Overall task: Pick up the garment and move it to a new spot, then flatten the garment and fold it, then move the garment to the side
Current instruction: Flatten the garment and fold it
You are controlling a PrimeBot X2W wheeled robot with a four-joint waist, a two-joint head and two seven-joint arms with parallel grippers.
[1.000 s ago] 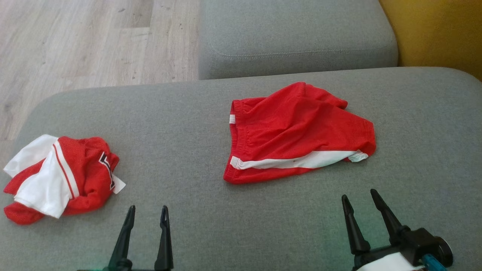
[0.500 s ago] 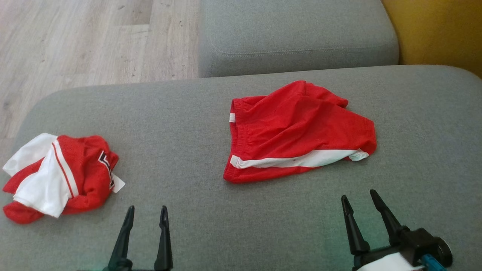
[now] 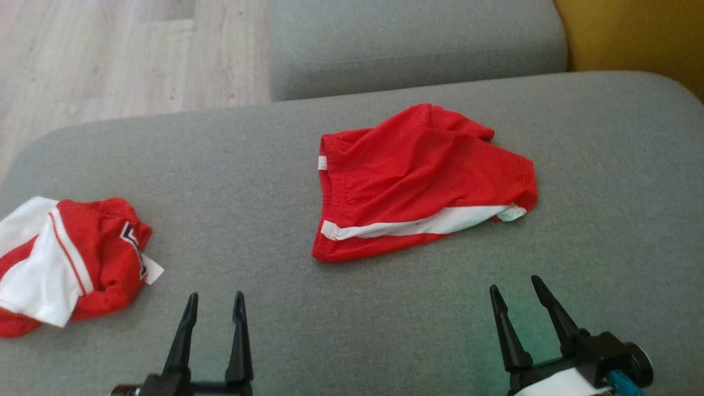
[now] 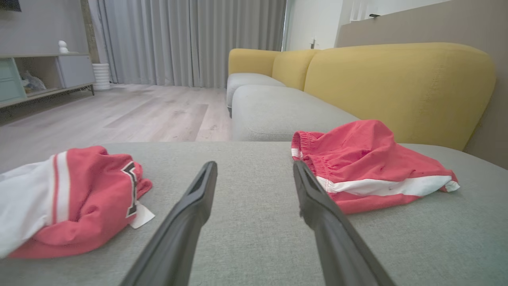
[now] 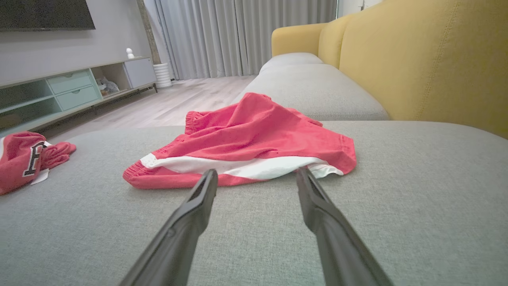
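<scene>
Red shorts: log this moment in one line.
shorts: crumpled on grey cushion, untouched | left gripper: open, empty | right gripper: open, empty

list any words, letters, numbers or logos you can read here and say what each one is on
"F" or "P", cannot tell which: one black letter with a white edge, partly hidden in a fold of the crumpled jersey.
White tag at the jersey's edge: no print can be made out.
White patch on the waistband of the shorts: too small to read.
Nothing else is readable.
</scene>
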